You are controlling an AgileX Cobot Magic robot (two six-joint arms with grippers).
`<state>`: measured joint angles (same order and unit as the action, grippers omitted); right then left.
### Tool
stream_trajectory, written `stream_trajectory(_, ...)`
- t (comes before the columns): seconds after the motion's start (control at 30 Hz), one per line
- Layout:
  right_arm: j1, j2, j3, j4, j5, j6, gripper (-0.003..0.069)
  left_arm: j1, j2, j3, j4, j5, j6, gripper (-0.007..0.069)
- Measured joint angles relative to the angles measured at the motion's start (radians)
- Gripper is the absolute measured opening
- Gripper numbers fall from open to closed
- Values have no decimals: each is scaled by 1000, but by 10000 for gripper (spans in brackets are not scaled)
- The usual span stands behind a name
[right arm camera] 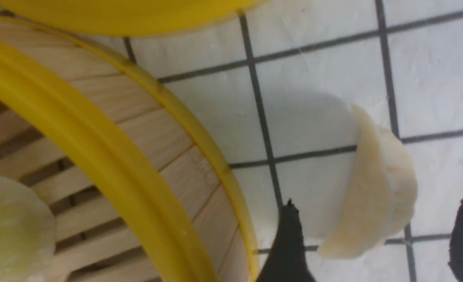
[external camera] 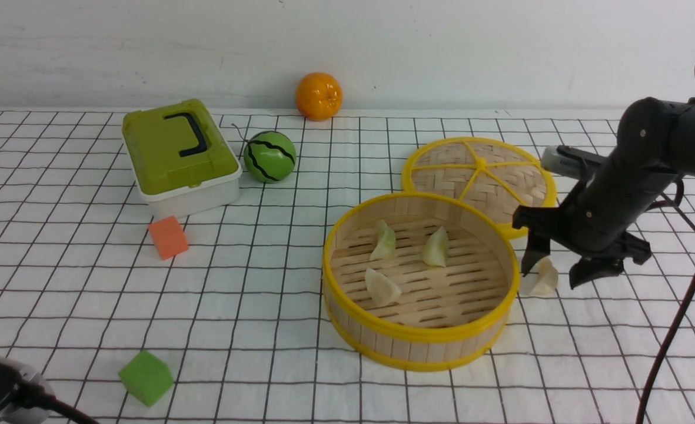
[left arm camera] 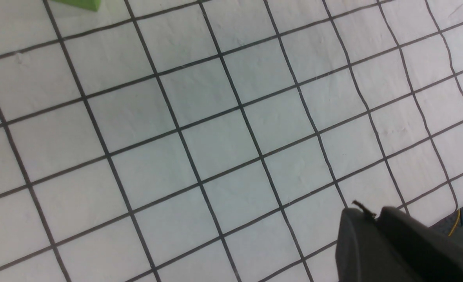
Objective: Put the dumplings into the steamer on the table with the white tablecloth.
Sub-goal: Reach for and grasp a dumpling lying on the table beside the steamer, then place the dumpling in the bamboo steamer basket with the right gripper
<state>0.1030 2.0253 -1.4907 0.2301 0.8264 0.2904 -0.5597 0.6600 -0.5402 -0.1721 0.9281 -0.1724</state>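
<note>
The steamer stands right of centre on the white tablecloth that covers the table. Inside it lie two pale green dumplings and one cream dumpling. Another cream dumpling rests on the cloth just right of the steamer wall. My right gripper hangs over it, open, one finger on each side and apart from it. My left gripper is shut and empty, high over bare cloth at the near left.
The steamer's flat woven lid lies behind it. A green lidded box, a watermelon ball and an orange sit at the back. An orange cube and a green cube lie on the left.
</note>
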Motion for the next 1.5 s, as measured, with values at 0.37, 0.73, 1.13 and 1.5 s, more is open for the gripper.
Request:
stream_trajectory(0.37,-1,46,-8,-28,-28,-5,478,0,0,0,0,-33,0,57)
stream_trajectory(0.73,0,39,-91,-50,107,-114,165,0,0,0,0,-33,0,57)
stream_trajectory(1.13,263,-88,-227,-43,325,-269,165,0,0,0,0,-50,0,57)
stream_trajectory(1.5,363,44,-227,-62,239,-166,165,0,0,0,0,-29,0,64)
